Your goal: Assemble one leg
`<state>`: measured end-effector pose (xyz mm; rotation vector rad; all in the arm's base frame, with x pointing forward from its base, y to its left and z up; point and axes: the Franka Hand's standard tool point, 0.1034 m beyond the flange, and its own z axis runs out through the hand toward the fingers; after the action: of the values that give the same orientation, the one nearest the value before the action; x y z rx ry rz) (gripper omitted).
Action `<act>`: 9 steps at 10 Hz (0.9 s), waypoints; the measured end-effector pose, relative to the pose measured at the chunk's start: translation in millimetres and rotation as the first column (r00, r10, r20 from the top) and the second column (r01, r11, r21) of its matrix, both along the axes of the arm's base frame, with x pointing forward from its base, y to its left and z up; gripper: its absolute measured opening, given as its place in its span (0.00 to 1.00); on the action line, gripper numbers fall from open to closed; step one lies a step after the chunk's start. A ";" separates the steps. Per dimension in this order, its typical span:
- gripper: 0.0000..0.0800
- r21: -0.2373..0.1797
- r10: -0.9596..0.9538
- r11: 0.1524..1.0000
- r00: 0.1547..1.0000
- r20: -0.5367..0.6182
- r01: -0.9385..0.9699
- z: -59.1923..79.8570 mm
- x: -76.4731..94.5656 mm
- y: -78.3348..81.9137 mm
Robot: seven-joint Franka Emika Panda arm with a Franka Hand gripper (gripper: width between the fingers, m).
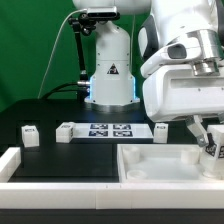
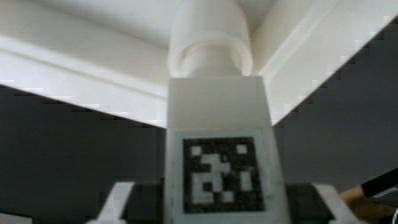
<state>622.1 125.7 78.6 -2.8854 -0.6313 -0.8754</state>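
In the wrist view a white leg (image 2: 221,130) with a black-and-white tag stands between my fingers. Its round end meets an inner corner of the white tray (image 2: 107,50). My gripper (image 2: 217,196) straddles the leg, with the fingers' dark pads closed on it from both sides. In the exterior view the gripper (image 1: 208,140) is low over the tray's (image 1: 150,165) right end, and the leg (image 1: 213,150) shows just under it. Three more legs lie on the table: one (image 1: 30,133) at the left, one (image 1: 66,131) beside the marker board, one (image 1: 160,130) behind the tray.
The marker board (image 1: 112,130) lies at mid-table. A white raised wall (image 1: 60,196) runs along the front and left edges. The robot's base (image 1: 108,70) stands at the back with a cable, in front of a green backdrop.
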 end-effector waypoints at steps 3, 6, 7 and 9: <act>0.36 0.005 -0.007 1.000 1.000 0.028 0.007 -5.4 -3.9 -2.5; 0.36 0.004 -0.011 1.000 1.000 0.026 0.011 -5.8 -4.9 -5.6; 0.36 0.005 -0.012 1.000 0.999 0.033 0.012 -5.6 -4.3 -5.8; 0.61 0.004 -0.011 1.000 1.000 0.025 0.011 -6.9 -5.1 -5.8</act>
<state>617.0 119.8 71.7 -2.8815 -0.6154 -0.9148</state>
